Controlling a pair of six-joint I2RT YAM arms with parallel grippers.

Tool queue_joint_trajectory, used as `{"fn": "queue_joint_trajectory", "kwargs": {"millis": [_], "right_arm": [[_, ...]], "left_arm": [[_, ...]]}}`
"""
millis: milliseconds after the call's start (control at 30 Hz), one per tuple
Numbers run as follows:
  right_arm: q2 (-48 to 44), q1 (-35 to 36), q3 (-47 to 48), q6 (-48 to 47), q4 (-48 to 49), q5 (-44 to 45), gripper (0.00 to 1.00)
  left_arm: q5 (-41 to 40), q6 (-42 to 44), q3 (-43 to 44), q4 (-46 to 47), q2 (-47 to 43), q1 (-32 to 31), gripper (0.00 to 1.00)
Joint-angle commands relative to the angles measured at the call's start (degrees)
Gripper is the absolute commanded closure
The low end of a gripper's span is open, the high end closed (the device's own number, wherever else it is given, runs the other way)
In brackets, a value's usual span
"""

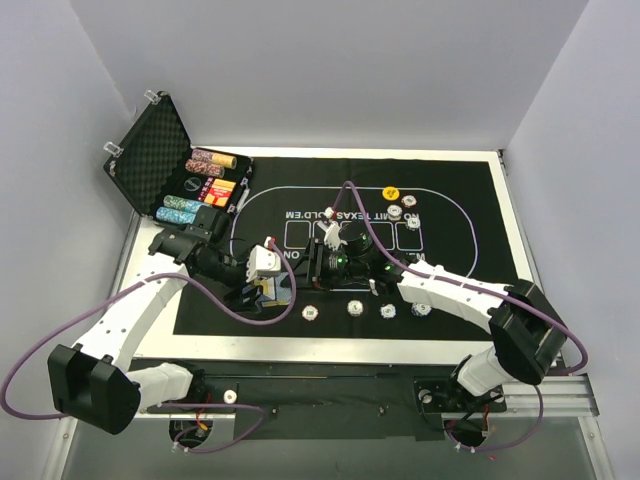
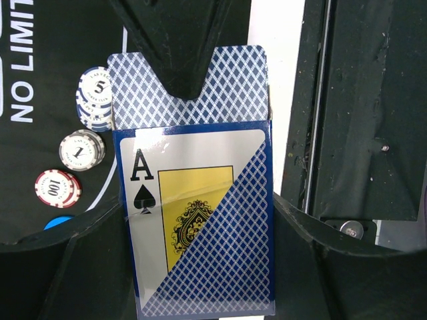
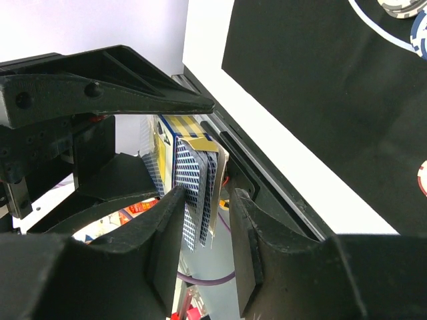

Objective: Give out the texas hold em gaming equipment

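My left gripper [image 2: 200, 267] is shut on a blue card box [image 2: 200, 220] printed with an ace of spades, holding it above the mat's near left part [image 1: 265, 290]. Blue-backed playing cards [image 2: 187, 87] stick out of the box's open end. The right gripper [image 3: 207, 200] straddles those cards [image 3: 199, 180]. Its left finger [image 3: 167, 220] touches them, while a gap remains at the right finger [image 3: 243, 227]. Poker chips marked 5 [image 2: 93, 90], 1 [image 2: 80, 148] and 100 [image 2: 58, 188] lie on the mat beside the box.
The black felt mat [image 1: 460, 260] carries a row of chips [image 1: 354, 307] along its near edge and more chips with a yellow button [image 1: 391, 193] at the far side. An open black case [image 1: 160, 160] with chip rows stands at the back left.
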Motion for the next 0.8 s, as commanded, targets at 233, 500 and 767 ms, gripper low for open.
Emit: {"fn": "queue_joint_trajectory", "kwargs": {"millis": [233, 500, 767], "right_arm": [[-3.45, -0.61, -2.16, -2.08, -1.39, 1.61, 0.73], [-6.08, -1.67, -2.69, -3.49, -4.72, 2.23, 0.73], [-7.49, -1.93, -2.42, -3.75, -5.44, 2.58, 0.75]], "left_arm": [[2.07, -1.56, -1.05, 2.35, -2.98, -0.3, 1.0], [1.89, -1.64, -1.57, 2.61, -3.16, -0.3, 1.0], [1.8, -1.82, -1.92, 3.05, -3.33, -0.3, 1.0]]}}
